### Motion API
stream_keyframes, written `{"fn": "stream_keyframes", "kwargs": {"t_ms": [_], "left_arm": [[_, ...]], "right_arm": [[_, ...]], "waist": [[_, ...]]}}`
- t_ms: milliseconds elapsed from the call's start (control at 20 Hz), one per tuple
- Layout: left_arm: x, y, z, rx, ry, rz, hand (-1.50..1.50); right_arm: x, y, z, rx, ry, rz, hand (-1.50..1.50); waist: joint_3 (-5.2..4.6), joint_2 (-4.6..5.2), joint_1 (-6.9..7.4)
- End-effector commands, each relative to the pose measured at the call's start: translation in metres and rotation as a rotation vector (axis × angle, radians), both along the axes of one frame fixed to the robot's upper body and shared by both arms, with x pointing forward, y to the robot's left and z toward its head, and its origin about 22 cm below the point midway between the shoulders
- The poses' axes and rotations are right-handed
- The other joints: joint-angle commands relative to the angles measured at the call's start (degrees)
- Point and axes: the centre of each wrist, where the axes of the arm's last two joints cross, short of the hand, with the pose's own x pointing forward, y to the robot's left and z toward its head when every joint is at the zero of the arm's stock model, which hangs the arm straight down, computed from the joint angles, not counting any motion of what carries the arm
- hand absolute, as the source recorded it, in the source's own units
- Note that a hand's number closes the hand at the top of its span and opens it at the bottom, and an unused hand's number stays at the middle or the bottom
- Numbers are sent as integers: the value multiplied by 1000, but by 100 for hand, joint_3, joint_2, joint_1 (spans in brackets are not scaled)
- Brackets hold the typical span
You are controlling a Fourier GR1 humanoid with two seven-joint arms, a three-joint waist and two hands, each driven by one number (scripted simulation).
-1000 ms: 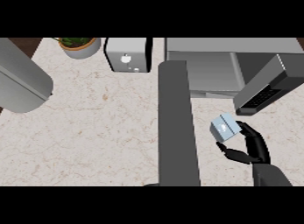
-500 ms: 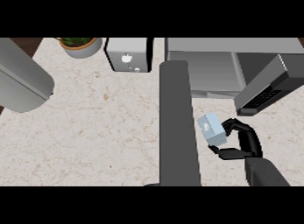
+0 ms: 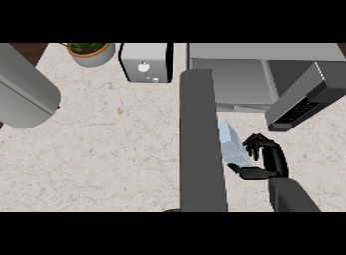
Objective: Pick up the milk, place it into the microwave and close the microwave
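Note:
The milk (image 3: 234,147) is a small pale blue-white carton held just above the counter (image 3: 101,149), in front of the microwave. My right hand (image 3: 269,162) is curled round its right side, with the thumb under its near end. The carton's left edge is hidden behind the microwave's open door, a grey slab (image 3: 203,144) that rises up the middle of the view. The microwave (image 3: 231,79) stands open at the back right, and its door (image 3: 308,99) is swung out towards me on its left side, with the dark control panel at the right.
A white toaster (image 3: 146,62) stands at the back, left of the microwave. A potted plant (image 3: 90,52) is in the back left corner. A large grey rounded object (image 3: 17,94) covers the left edge. Bare marbled counter lies between it and the open microwave door.
My right hand has carried the milk leftwards and a little nearer. The carton now sits partly hidden behind the open microwave door. The microwave door has not moved.

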Motion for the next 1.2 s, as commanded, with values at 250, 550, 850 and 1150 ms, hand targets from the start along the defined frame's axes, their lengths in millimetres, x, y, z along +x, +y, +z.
{"fn": "stream_keyframes", "kwargs": {"t_ms": [250, 550, 850, 1150], "left_arm": [[-13, -8, 11, 15, 14, 3, -150], [-2, -5, -10, 18, 19, 0, -150], [13, 6, -1, 29, 16, -26, -150], [30, 6, 1, 28, 4, -50, -150]], "right_arm": [[46, 30, 31, -53, -114, -4, 150], [95, 25, 79, -113, -123, -5, 150], [119, 0, 111, -162, -86, -25, 150], [137, -13, 141, -205, -58, -35, 150]], "waist": [[9, -5, -4], [6, 11, 24], [18, 90, 188], [23, 148, 256]]}}
